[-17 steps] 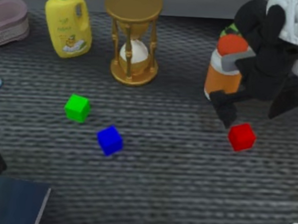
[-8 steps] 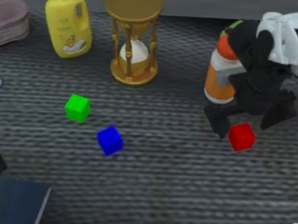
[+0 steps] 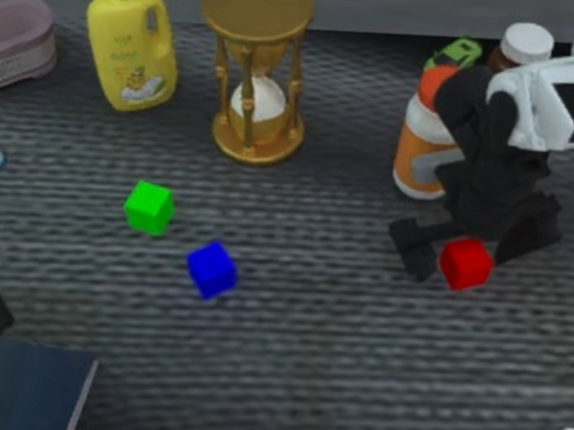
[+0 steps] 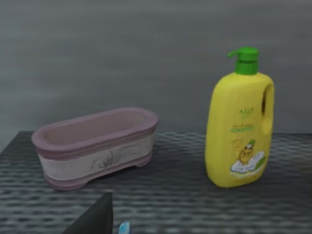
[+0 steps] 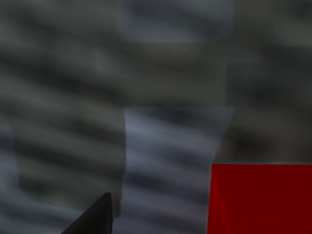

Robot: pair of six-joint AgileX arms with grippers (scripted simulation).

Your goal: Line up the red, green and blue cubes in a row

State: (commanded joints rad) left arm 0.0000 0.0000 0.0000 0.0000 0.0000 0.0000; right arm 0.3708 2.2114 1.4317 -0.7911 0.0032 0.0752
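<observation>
- No row exists yet: the green cube and blue cube sit near each other left of centre on the woven table, while the red cube lies well apart on the right side.
- The right gripper is low over the red cube, its jaws spread wide with one dark finger on each side of the cube; nothing is held yet, and whether either finger touches the cube is unclear. The right wrist view shows the cube's red face close up beside one fingertip.
- Compared with a second ago, the right arm has come down and shifted so that its fingers now straddle the red cube instead of hovering beside the orange bottle; no cube has moved.
- The left arm is parked at the table's left edge, its camera facing the yellow pump bottle and a pink oval planter.
- Remaining, by judgement: closing on the red cube and carrying it over to the other two.
</observation>
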